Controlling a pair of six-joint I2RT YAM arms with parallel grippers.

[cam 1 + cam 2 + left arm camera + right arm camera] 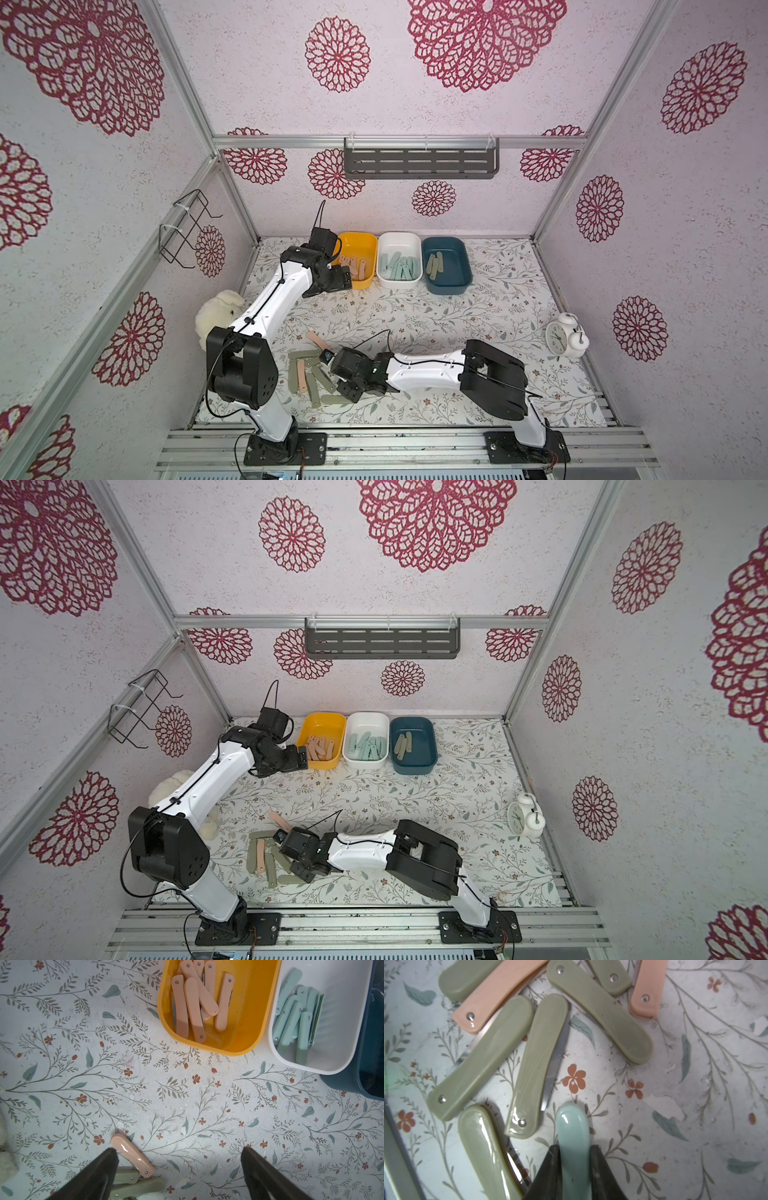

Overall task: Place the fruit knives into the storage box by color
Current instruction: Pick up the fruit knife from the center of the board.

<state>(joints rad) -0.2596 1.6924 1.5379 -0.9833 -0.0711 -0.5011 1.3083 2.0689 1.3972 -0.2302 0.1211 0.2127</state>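
**While the left gripper hangs wide and empty, the right gripper pinches a mint knife**

Since the sorting goes by colour, three tubs stand side by side at the far edge of the table. The yellow box holds peach-pink knives, the white box holds mint ones and the blue box holds a few olive ones. The loose pile lies near the front edge, between the two arm bases.

The right gripper is down at the edge of that pile, its jaws drawn together on the mint knife. They grip across its narrow width near one end, so the other rounded end sticks out ahead. That hold makes sense: the bar lies flat, so its long edges are the only faces two parallel fingers can close on. Whether it has left the cloth I cannot tell.

It sits just beside the olive knives, one with a sliver of blade showing, and touches none of them. That probably made it the easy pick. By colour it belongs in the white box.

The left gripper hovers just in front of the yellow box with its jaws fully apart, holding nothing. Its likely next pick is a loose pink knife at the far side of the pile. What remains there is mostly olive, so the blue box has the most to receive
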